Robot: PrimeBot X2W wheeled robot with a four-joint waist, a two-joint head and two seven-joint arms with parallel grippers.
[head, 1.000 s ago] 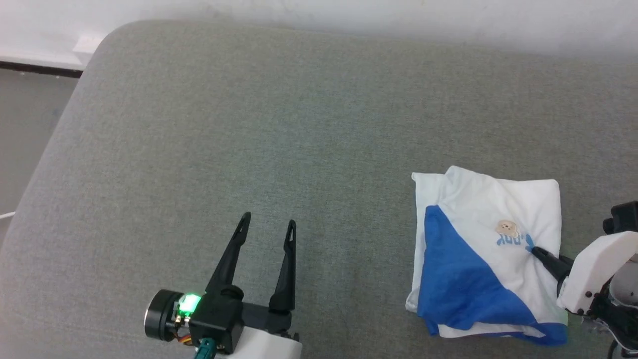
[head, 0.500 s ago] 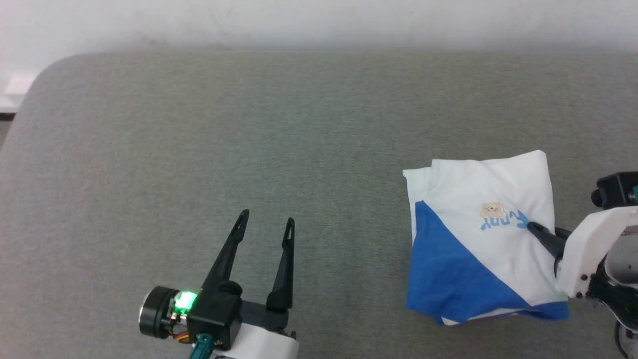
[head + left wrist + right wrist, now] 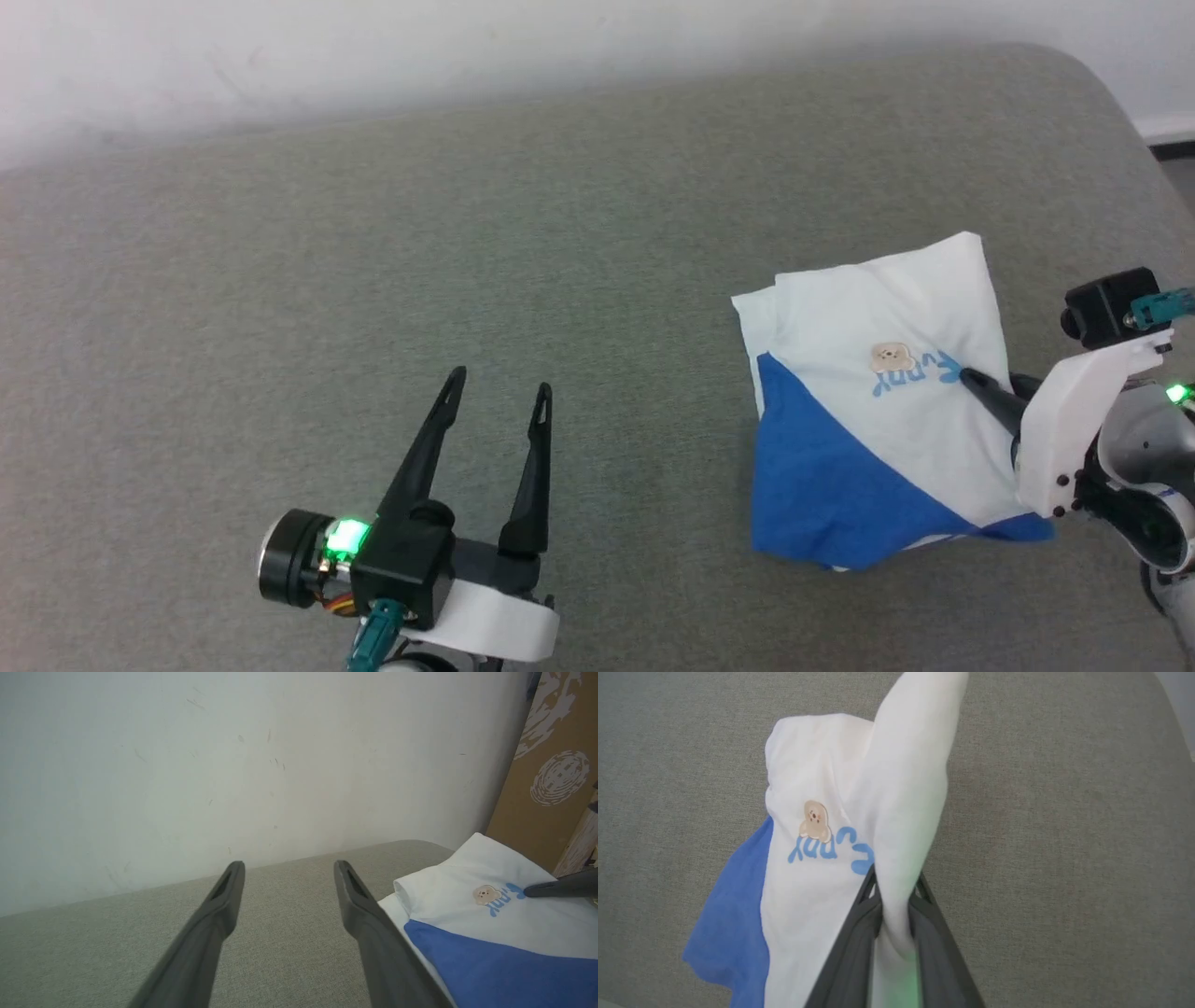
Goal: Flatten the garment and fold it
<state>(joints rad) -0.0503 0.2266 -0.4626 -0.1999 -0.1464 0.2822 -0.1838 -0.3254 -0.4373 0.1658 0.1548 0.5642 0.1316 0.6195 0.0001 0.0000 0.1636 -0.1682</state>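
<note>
Pinching a fold of the T-shirt (image 3: pixel 878 420) at the right side of the grey cushion (image 3: pixel 467 233), the right end effector (image 3: pixel 966 378) should lift slowly, I think, while the left end effector (image 3: pixel 499 392) hangs open.

Ahead of my left gripper (image 3: pixel 501 381), held wide open above the grey cushion (image 3: pixel 373 233), the fabric runs bare and free all the way to the white wall (image 3: pixel 187 765), which closes off the far side. To its right the folded garment (image 3: pixel 887 429) lies in the way, a raised fold of it pinched in my right gripper (image 3: pixel 895 879), with a broad strip of open cushion between the two. Beyond the garment a brown board (image 3: pixel 546 788) stands by the wall.
</note>
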